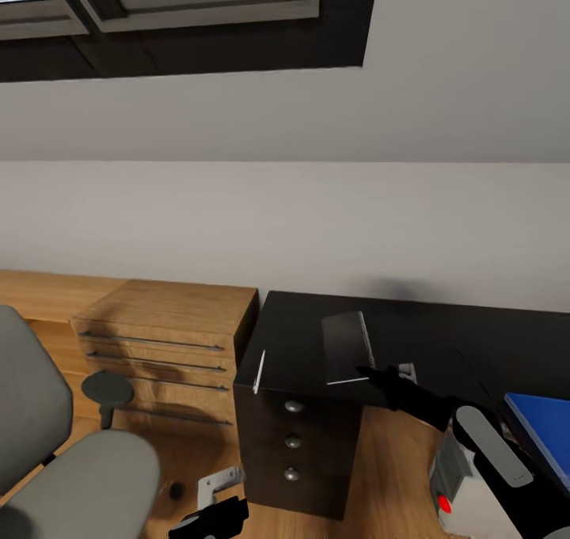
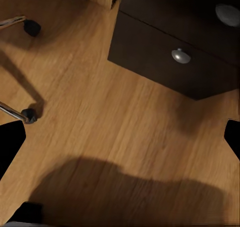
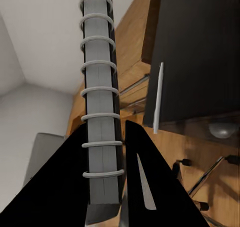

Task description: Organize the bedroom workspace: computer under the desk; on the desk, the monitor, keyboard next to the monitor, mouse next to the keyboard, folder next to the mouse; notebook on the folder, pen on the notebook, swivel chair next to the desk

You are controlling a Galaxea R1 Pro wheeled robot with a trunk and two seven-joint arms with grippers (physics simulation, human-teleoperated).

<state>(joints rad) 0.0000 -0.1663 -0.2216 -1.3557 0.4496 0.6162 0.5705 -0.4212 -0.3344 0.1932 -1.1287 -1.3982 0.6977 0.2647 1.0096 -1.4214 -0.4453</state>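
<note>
Right claw [image 3: 105,152]: pressed onto the notebook [image 3: 100,102]; in the right wrist view its two black fingers sit on either side of the spiral-bound spine, one on each cover.
Notebook: in the head view the notebook [image 1: 346,347] is right of centre, tilted with one edge raised above the desk [image 1: 305,341]; the right claw [image 1: 378,374] grips its lower right corner. Whether its lower edge touches the desk top I cannot tell.
Pen [image 1: 259,371]: a thin white stick lying on the desk at its left front edge, well left of the notebook and apart from the claw. The right wrist view shows the pen [image 3: 158,97] along the same desk edge [image 3: 200,52].
Folder [image 1: 546,432]: bright blue, flat on the desk at the right edge of the head view, right of the claw.
Computer [image 1: 467,483]: light grey box with a red dot, lower right of the head view, under the desk.
Left claw [image 1: 210,519]: low at bottom centre of the head view, spread; the left wrist view shows its dark fingertips [image 2: 11,142] at opposite edges, wood floor [image 2: 100,122] between them.
Swivel chair [image 1: 71,460]: grey, lower left of the head view.
Chest of drawers [image 1: 166,341]: light wood, just left of the desk.
Writing: none readable.
</note>
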